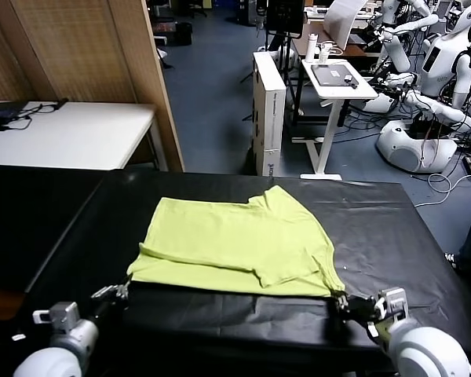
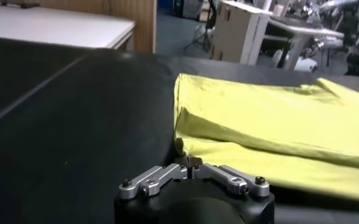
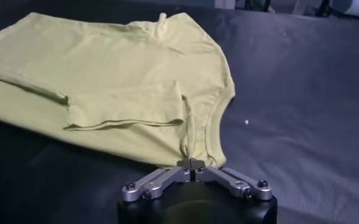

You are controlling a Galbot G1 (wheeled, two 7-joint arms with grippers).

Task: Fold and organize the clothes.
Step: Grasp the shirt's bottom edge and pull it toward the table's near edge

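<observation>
Status: T-shirt [image 1: 235, 247] lies flat on the black-covered desk [image 1: 392, 228], already part-folded, with a sleeve flap lying over the body. Neck end sits toward my right, the other end toward my left. The long near edge faces me.

Left gripper [image 1: 119, 294] is at the near-left corner of the shirt, jaws pressed together. In the left wrist view the tips [image 2: 190, 164] meet right at the corner of the fabric. It looks like a pinch on the cloth, but the caught layer is thin and I can't confirm how much is held.

Right gripper [image 1: 347, 305] is at the near-right corner, jaws closed. The right wrist view shows the tips [image 3: 191, 163] closed on the edge by the neck opening, fabric puckering into them. That reads as a real pinch.

My read of the step: both near corners are taken, next is letting go with both grippers and gripping again, before any lifting of the near edge and carrying it over toward the far edge.

How to do it well:
- Lift both sides together and level, else the fold line skews.
- Raise just enough to clear the desk cover. The fabric is thin and will sag between the grips.
- Keep light tension across the edge so the middle doesn't drag and bunch.
- Watch the sleeve flap, it could flip loose as the layer goes over.
- If the left corner slips, stop and re-pinch deeper.
- Lay the edge down parallel to the far edge before letting go.
</observation>
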